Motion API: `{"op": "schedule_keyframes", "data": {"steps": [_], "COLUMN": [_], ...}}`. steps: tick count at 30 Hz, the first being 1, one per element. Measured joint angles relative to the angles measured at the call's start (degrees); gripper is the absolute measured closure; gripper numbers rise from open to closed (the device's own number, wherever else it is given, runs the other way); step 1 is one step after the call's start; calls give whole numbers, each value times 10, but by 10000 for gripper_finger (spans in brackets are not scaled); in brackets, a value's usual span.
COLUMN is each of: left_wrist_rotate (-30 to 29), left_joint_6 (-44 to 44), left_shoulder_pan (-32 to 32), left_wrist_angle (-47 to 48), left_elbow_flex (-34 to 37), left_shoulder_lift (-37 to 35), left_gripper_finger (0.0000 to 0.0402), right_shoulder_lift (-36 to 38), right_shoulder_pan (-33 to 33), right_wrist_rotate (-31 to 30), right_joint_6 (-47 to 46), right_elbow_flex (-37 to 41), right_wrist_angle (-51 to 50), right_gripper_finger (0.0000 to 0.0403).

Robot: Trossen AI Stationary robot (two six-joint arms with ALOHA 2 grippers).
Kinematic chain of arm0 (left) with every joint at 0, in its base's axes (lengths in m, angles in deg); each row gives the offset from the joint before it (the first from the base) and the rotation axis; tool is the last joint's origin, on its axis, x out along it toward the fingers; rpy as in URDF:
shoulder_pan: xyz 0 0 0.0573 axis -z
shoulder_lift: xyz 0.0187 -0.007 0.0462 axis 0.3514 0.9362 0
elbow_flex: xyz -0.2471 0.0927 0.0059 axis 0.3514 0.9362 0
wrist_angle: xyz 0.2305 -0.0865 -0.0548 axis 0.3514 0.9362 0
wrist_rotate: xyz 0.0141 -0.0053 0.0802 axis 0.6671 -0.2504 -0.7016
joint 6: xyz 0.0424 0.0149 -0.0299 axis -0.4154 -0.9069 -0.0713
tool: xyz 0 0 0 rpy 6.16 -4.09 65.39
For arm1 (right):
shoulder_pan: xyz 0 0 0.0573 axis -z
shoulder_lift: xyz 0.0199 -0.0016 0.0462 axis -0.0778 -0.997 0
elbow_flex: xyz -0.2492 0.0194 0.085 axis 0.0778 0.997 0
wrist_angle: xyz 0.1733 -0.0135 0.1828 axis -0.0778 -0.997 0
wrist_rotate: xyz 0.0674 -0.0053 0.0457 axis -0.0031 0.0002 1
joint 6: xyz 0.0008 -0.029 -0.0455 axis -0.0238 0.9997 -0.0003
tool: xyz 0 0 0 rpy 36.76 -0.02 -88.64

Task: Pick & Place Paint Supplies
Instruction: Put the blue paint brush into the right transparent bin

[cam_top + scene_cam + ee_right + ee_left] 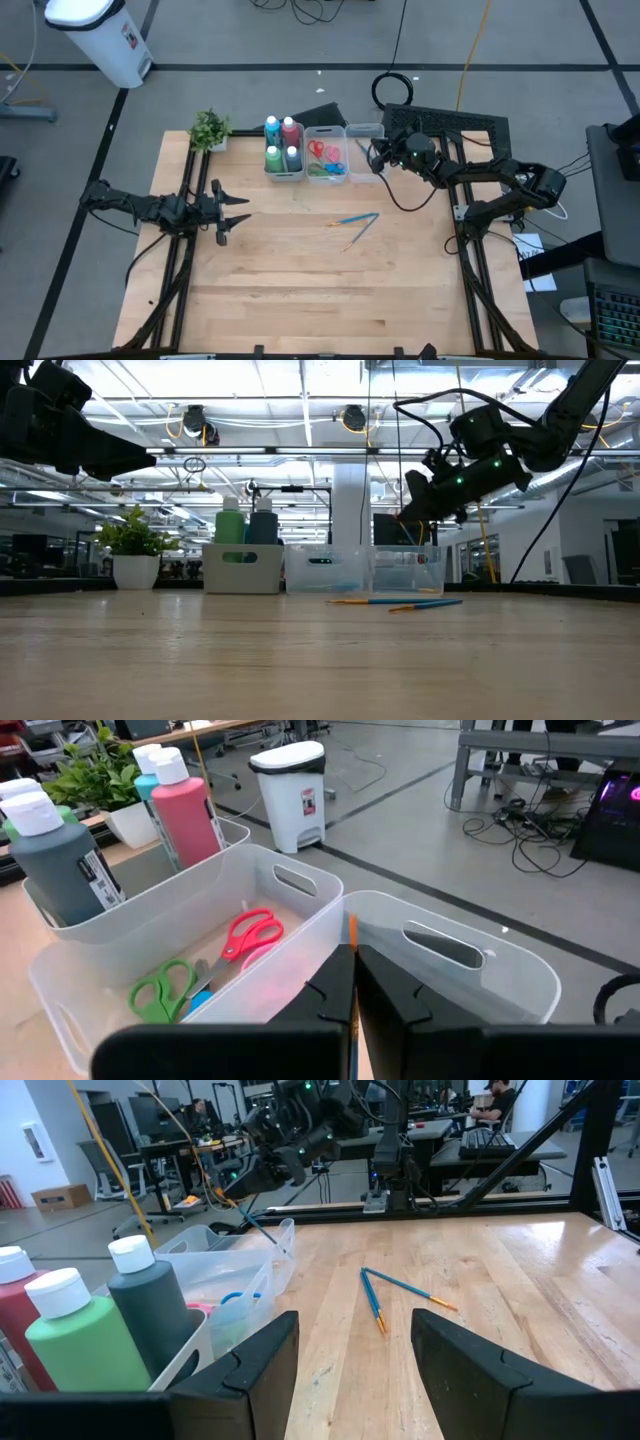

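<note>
Three clear bins stand in a row at the far edge. The left bin point(283, 170) holds several paint bottles point(283, 145), the middle bin point(190, 945) holds red scissors point(250, 935) and green scissors point(165, 990), and more. My right gripper point(372, 157) hovers over the right bin point(500, 970), shut on a thin brush point(268, 1235). Two blue, orange-tipped brushes point(358, 222) lie flat on the table's middle. My left gripper point(238, 210) waits open and level at the left, touching nothing. My right gripper pinches the thin brush between its two shut fingers. An orange bit of the brush point(352, 928) shows just past the fingertips. The brush hangs slanting below the gripper, lifted clear of the table, its lower end point(288, 1254) near the bin's rim.
A small potted plant point(210, 128) stands left of the bins at the far left corner. A white waste bin point(105, 40) and cables lie on the floor beyond the table. Bare wood stretches across the near half of the table point(320, 290).
</note>
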Motion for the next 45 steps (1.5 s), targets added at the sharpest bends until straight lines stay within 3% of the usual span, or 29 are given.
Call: {"op": "schedule_keyframes", "data": {"steps": [37, 45], "left_wrist_rotate": [0, 0], "left_joint_6": [0, 0], "left_shoulder_pan": [0, 0], "left_wrist_angle": [0, 0], "left_elbow_flex": [0, 0], "left_shoulder_lift": [0, 0], "left_gripper_finger": [199, 199], "right_shoulder_lift": [0, 0], "right_shoulder_pan": [0, 0], "right_wrist_rotate": [0, 0], "right_joint_6": [0, 0], "right_elbow_flex": [16, 16], "right_wrist_angle": [22, 24], "right_gripper_finger": [393, 340]}}
